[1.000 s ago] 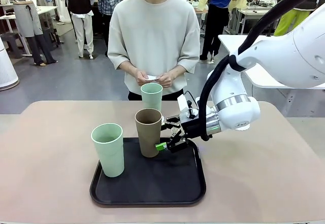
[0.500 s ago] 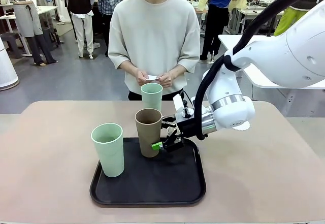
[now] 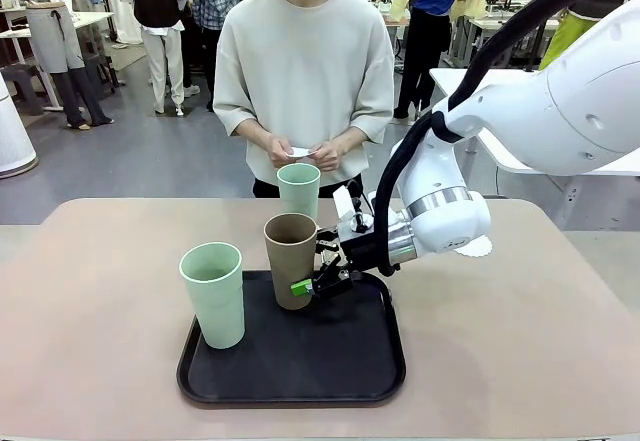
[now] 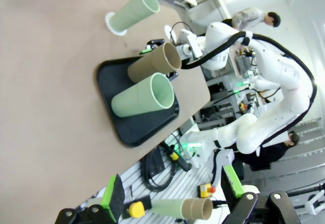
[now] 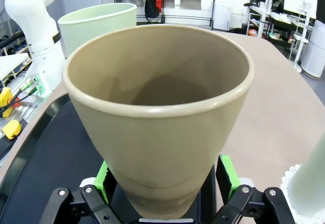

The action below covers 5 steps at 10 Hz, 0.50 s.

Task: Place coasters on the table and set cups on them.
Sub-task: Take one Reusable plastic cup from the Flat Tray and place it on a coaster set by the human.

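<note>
Straddling the brown cup [image 3: 291,261] on the black tray [image 3: 300,381].
The beige table [image 3: 520,321] is stretching across a busy workshop, with a person [image 3: 305,71] standing at its far side. Three cups are showing: the brown one and one green cup [image 3: 213,296] on the tray, another green cup [image 3: 298,189] on a coaster [image 4: 108,21] beyond it. The right gripper [image 3: 313,266] is holding its jaws wide around the brown cup's lower wall; the left gripper [image 4: 171,178] is hanging wide apart.

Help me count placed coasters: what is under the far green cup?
A white coaster lies under the far green cup; its scalloped edge peeks past the base. The cup covers the rest, and from the front the brown cup hides it.
</note>
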Each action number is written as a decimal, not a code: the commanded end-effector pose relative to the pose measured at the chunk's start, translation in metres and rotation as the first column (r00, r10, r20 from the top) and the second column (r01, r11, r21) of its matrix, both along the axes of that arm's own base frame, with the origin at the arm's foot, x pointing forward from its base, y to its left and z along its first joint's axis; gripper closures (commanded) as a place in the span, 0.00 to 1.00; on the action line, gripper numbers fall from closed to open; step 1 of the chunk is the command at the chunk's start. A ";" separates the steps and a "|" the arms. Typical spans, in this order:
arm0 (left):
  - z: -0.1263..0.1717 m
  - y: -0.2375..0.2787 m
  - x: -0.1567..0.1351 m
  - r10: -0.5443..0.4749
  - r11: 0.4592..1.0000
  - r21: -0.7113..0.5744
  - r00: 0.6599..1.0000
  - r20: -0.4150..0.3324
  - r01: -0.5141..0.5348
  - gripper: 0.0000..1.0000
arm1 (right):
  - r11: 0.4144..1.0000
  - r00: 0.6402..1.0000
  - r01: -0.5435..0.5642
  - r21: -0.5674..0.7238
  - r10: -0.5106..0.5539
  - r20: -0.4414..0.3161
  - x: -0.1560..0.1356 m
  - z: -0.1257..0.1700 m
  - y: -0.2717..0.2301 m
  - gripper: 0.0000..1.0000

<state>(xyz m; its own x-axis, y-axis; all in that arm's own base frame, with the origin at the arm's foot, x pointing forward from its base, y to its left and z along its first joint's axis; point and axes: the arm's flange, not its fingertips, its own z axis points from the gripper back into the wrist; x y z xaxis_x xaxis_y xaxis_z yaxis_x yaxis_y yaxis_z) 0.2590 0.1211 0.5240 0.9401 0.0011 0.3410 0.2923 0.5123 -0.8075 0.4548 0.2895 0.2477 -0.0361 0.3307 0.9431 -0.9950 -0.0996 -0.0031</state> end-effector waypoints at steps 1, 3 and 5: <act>0.002 0.000 -0.001 -0.004 1.000 -0.012 1.000 0.003 0.004 0.00 | 0.999 0.999 0.012 0.046 -0.011 -0.034 0.005 -0.003 0.009 0.00; 0.002 0.000 -0.001 -0.004 1.000 -0.012 1.000 0.003 0.004 0.00 | 0.996 0.999 -0.033 0.087 0.035 -0.024 0.004 -0.003 0.010 0.58; 0.002 0.000 -0.001 -0.004 1.000 -0.012 1.000 0.003 0.004 0.00 | 0.995 0.999 -0.041 0.090 0.044 -0.025 0.005 -0.004 0.008 1.00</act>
